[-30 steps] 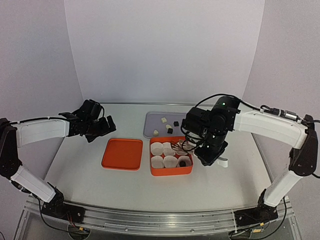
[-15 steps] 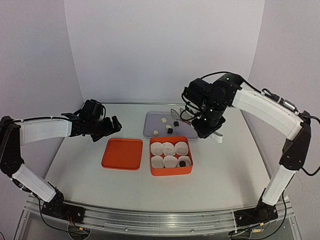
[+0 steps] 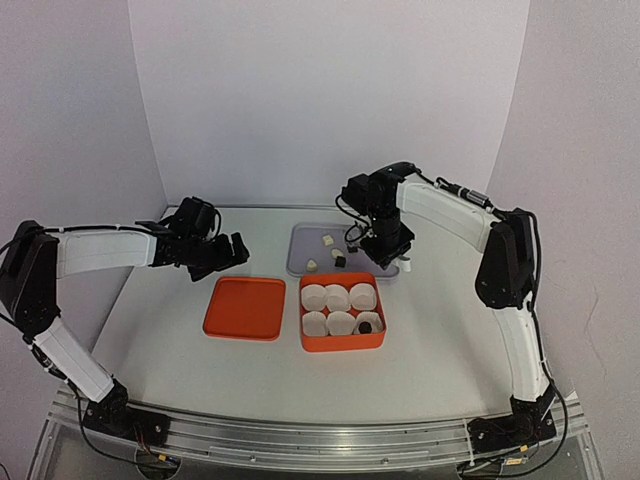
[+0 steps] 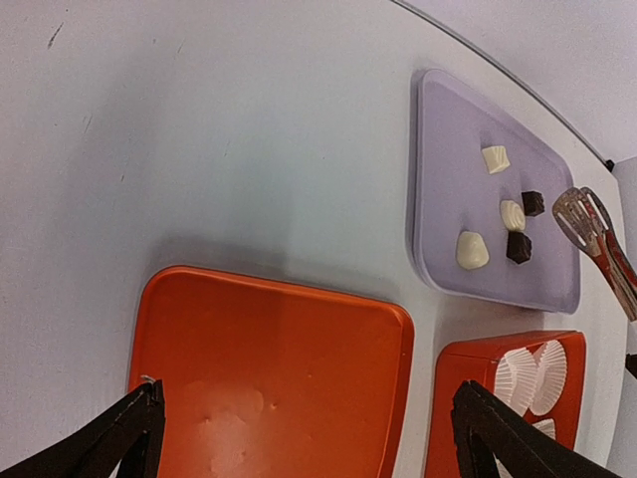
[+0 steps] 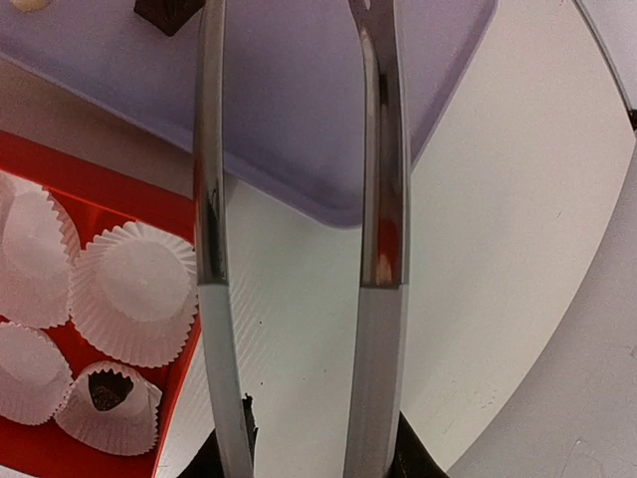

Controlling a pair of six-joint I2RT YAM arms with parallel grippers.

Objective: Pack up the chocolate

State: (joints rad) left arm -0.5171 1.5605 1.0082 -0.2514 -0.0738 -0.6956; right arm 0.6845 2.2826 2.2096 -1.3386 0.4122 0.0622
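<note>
Table top (image 3: 440, 370) is white and fills the lower half of the top view. The left arm (image 3: 100, 250) comes in from the left side of the frame. The left gripper (image 4: 309, 408) hangs over a flat orange lid (image 3: 245, 308), with its two fingers wide apart and nothing between them. The right arm (image 3: 450, 210) bends in from the right side to the middle of the frame. The right gripper (image 5: 311, 453) is squeezed onto silver tongs (image 5: 378, 199), and the tong tips reach over a purple tray (image 3: 305, 245) just above the middle. An orange box (image 3: 343, 343) sits right below the tray and just right of the lid. Six white paper cups (image 3: 337, 297) fill the box. One dark chocolate (image 3: 366, 326) sits in the lower right cup. Five more pieces lie close together on the tray, near the tong tips: three white chocolates (image 4: 471, 250) and two dark ones (image 4: 518, 246).
</note>
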